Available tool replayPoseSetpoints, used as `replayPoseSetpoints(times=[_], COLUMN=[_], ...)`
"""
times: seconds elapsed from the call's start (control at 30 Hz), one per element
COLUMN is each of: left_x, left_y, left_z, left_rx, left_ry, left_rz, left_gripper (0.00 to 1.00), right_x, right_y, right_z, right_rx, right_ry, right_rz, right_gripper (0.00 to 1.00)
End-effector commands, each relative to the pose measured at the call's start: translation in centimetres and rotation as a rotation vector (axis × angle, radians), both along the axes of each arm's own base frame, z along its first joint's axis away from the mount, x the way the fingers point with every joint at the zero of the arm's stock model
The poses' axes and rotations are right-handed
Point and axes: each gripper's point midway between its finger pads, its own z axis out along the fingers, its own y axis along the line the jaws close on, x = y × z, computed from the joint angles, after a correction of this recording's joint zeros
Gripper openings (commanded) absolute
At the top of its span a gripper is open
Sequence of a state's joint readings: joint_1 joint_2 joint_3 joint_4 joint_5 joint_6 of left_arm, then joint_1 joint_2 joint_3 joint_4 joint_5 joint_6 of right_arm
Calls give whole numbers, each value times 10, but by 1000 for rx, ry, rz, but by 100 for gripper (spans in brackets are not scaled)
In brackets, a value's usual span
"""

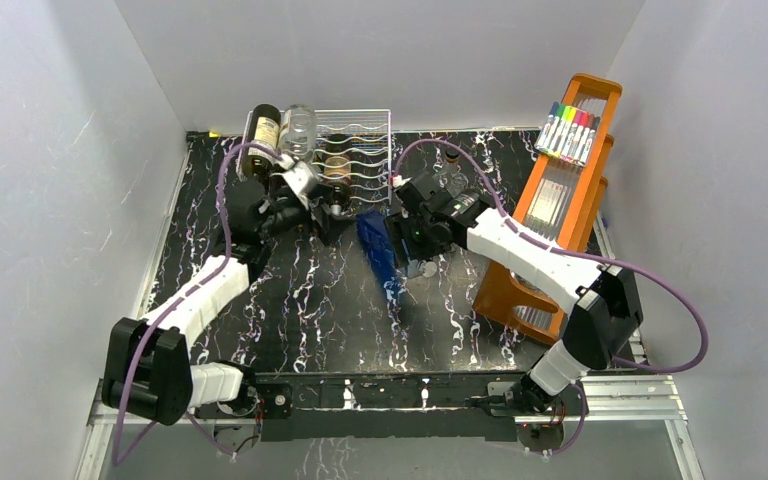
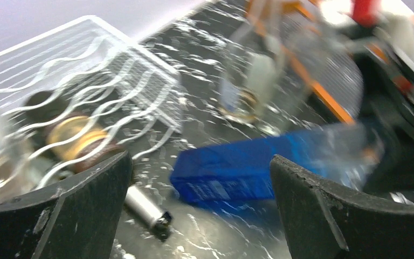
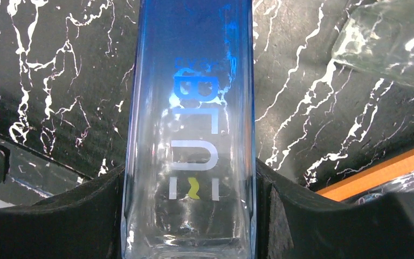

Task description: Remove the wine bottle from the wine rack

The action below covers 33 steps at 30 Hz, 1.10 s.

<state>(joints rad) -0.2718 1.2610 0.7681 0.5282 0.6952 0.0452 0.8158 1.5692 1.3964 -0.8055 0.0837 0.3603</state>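
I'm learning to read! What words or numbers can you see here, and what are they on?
"Brni", roughly, in pale letters down the blue bottle; last letters unclear.
Label on the dark bottle on the rack: too small to read.
Markers: too small to read.

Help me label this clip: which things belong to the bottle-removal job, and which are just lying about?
Job: wire wine rack, blue bottle gripped by the right gripper, open left gripper.
Lying about: orange wooden rack, coloured markers.
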Motion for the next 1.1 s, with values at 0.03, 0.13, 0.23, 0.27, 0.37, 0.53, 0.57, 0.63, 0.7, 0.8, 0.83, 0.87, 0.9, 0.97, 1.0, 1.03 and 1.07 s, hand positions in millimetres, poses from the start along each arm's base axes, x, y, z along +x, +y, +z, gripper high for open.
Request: replayPoseSetpoints(times=[0.03,0.13,0.23,0.27,0.37,0.53,0.57,0.63,0.7,0.8,0.83,0.87,0.9,0.97,1.0,1.03,1.07], left_x=[-80,-95,-103,-103,-101,-96,-95,-97,-97,-98,-101,-103,-103,-103,-103,-103,-103], left_y=[-50,-62,-75,-79,-86,-89,-90,-94,-99,-105,-107,-109,-111,-112,-112,-112,-112], left_z=[-14,-29,-38,-40,-43,-50,-52,-60,-65,-72,-74,-74,-73,-67,-64,-61,-56], left_rx=[242,342,379,388,398,423,427,437,442,447,445,441,434,414,404,395,383], left_ry=[-274,-383,-440,-445,-473,-493,-489,-474,-459,-430,-417,-405,-395,-389,-387,-388,-390], left_rz=[-339,-316,-315,-306,-272,-236,-237,-260,-273,-307,-326,-342,-350,-344,-336,-327,-316], left_gripper=[98,98,98,98,98,98,98,98,98,98,96,92,88,80,73,62,58], right_x=[1,-6,-12,-13,-19,-30,-31,-36,-40,-42,-43,-43,-43,-44,-44,-45,-44], right_y=[3,2,2,3,7,13,14,17,18,19,19,19,19,19,19,20,20], right_z=[52,54,54,54,56,60,61,63,64,66,66,67,68,71,73,73,74], right_rx=[141,153,164,169,191,240,246,268,280,285,286,286,286,292,297,301,304], right_ry=[-49,-17,14,22,48,86,93,108,121,131,131,131,131,128,126,125,120], right_rz=[34,72,104,112,139,178,183,199,211,228,230,232,234,239,243,244,244], right_gripper=[0,0,0,0,0,0,0,0,0,0,0,0,0,0,0,4,10])
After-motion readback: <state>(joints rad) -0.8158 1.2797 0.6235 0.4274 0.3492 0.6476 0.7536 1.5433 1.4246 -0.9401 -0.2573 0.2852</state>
